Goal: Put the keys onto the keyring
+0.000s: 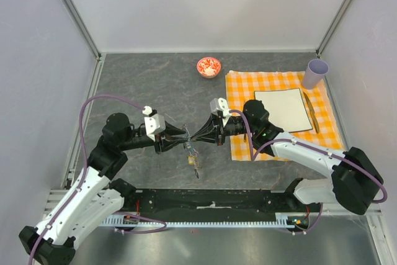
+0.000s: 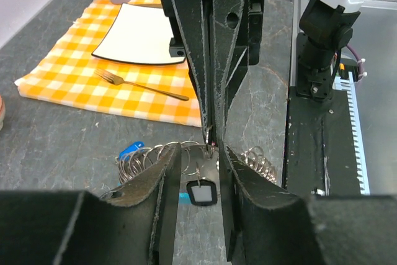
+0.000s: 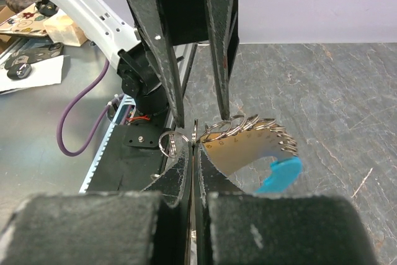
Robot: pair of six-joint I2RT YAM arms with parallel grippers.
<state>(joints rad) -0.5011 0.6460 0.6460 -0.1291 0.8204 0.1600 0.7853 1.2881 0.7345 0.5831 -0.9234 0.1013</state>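
Note:
My two grippers meet nose to nose above the grey table. The right gripper (image 3: 194,143) is shut on the thin metal edge of the keyring (image 3: 248,147), a curved strip strung with small wire rings and ending in a light-blue tip (image 3: 280,174). The left gripper (image 2: 200,153) stands open just in front of it, its fingers either side of the right gripper's tips (image 2: 211,131). A black-headed key (image 2: 201,193) hangs from the ring between the left fingers, untouched. In the top view the keys (image 1: 194,161) dangle below the meeting point of left gripper (image 1: 185,133) and right gripper (image 1: 193,136).
An orange checked cloth (image 1: 242,91) lies at the right with a white plate (image 1: 282,110) and a fork (image 2: 139,84) on it. A lilac cup (image 1: 315,73) stands at its far corner. A small red-and-white bowl (image 1: 208,67) sits at the back.

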